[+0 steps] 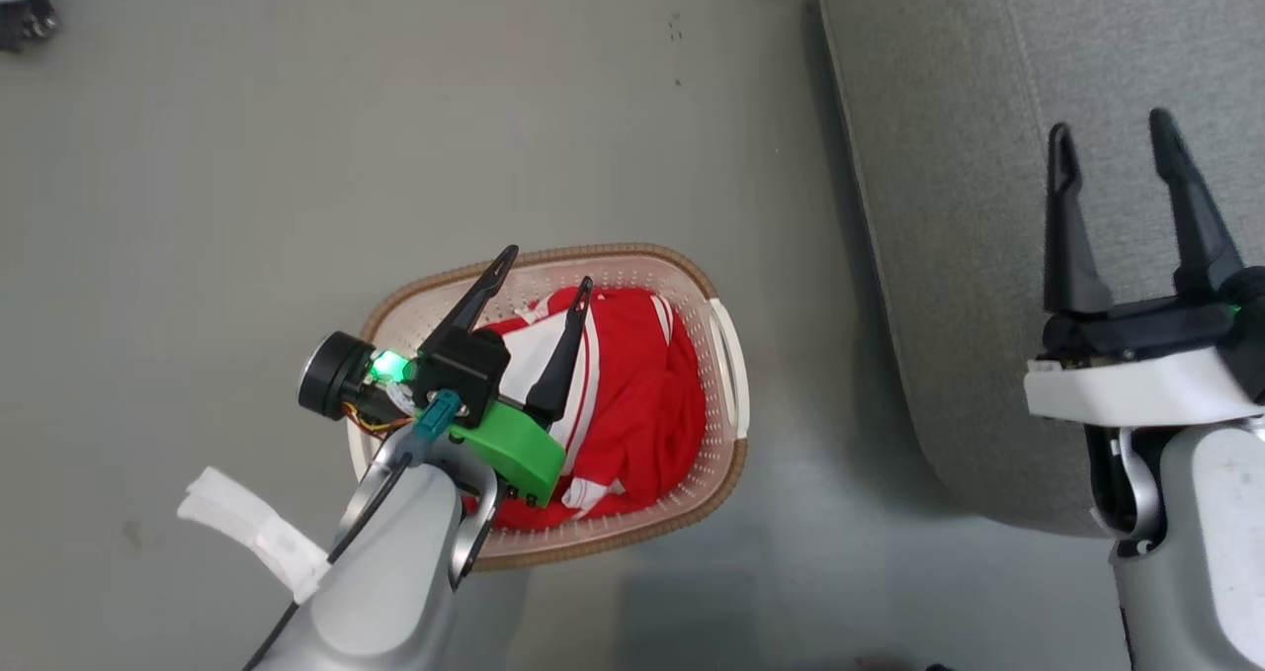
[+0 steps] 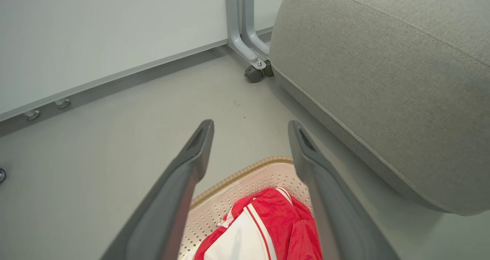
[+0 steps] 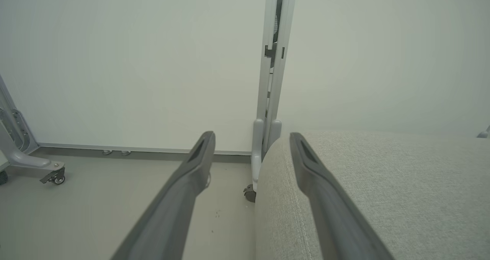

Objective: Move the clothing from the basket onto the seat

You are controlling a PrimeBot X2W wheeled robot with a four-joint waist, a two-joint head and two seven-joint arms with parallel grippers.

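Head view: the cream-white perforated plastic basket (image 1: 729,454) with its brown woven-look rim stands on the smooth grey floor (image 1: 247,157), near the large grey woven-fabric seat (image 1: 988,108) but apart from it. The soft red clothing (image 1: 642,394) with white panels and stripes lies bunched inside the basket; none of it is on the seat. The left end effector (image 1: 549,266) hangs over the basket, its two long dark fingers spread and pinching nothing, their tips by the basket's far rim. Whether they touch the fabric cannot be told. The right end effector (image 1: 1109,125) hovers above the seat's left portion, fingers likewise spread and empty. Left wrist view: a grey castor-footed metal frame (image 2: 245,34) stands at the seat's far end against a pale wall (image 2: 95,30).
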